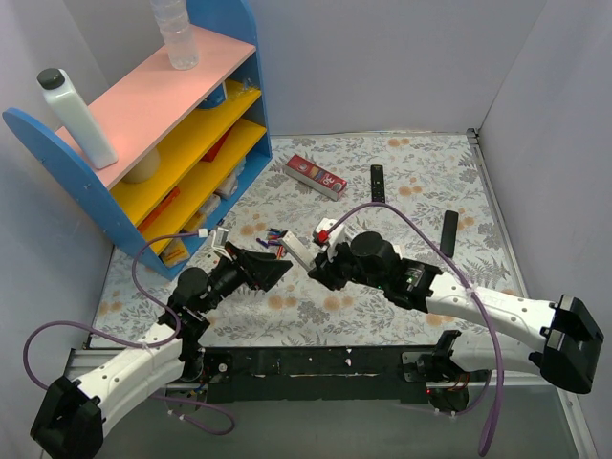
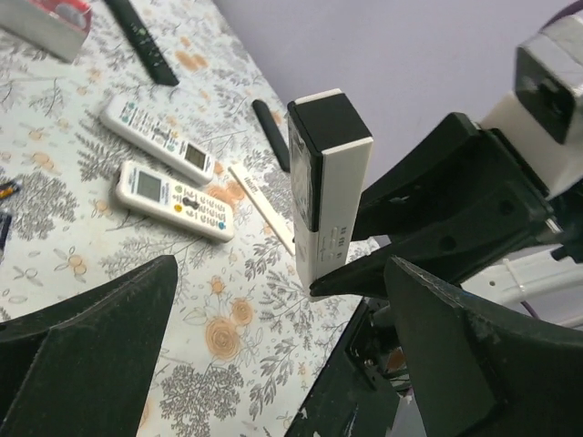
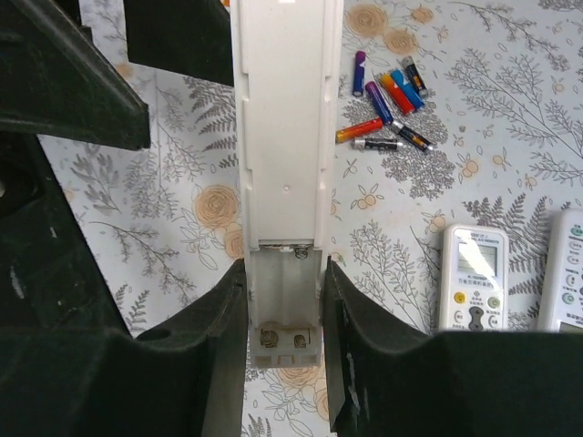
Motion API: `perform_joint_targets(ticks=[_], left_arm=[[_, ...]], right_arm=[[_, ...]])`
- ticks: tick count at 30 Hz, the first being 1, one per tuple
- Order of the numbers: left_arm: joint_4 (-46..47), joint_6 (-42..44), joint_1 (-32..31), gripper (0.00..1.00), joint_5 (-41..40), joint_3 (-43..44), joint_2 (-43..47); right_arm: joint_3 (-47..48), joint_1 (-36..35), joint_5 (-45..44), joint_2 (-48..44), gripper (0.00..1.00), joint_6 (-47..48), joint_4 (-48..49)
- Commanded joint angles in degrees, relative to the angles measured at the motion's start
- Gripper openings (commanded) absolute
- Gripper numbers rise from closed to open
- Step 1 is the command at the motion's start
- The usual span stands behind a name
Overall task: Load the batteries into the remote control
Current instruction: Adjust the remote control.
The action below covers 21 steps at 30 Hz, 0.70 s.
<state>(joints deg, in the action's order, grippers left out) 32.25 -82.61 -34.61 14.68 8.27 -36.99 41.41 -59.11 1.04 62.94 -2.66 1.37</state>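
My right gripper (image 3: 284, 273) is shut on the slim white remote control (image 3: 284, 137) and holds it above the table; it also shows in the top view (image 1: 299, 251). Its battery bay (image 3: 284, 300) is open and empty, with the springs showing. The batteries (image 3: 387, 100) lie in a loose cluster on the cloth, also seen in the top view (image 1: 274, 237). My left gripper (image 2: 281, 278) is open and empty, facing the remote's black end (image 2: 328, 127); in the top view the left gripper (image 1: 273, 270) sits just left of the remote.
Two wider white remotes (image 2: 173, 200) (image 2: 155, 137) and a thin white strip (image 2: 264, 205) lie on the floral cloth. A red box (image 1: 316, 175), a black remote (image 1: 378, 184) and a black bar (image 1: 448, 232) lie farther back. A coloured shelf (image 1: 143, 124) stands at the left.
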Motion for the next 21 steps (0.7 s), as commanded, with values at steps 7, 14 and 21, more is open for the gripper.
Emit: perform_joint_targets(ticks=[7, 14, 21], left_arm=[[-2.7, -5.0, 0.1, 0.98, -1.3, 3.2, -4.8], [-1.6, -6.2, 0.0, 0.97, -4.2, 1.3, -2.6], [-1.3, -7.6, 0.0, 0.79, -5.9, 0.3, -1.0]], right_arm=[[8.3, -7.5, -16.1, 7.6, 0.01, 2.5, -3.0], [10.4, -9.2, -16.1, 10.4, 0.01, 4.6, -4.3], [10.7, -10.3, -14.5, 10.9, 0.01, 5.0, -3.9]])
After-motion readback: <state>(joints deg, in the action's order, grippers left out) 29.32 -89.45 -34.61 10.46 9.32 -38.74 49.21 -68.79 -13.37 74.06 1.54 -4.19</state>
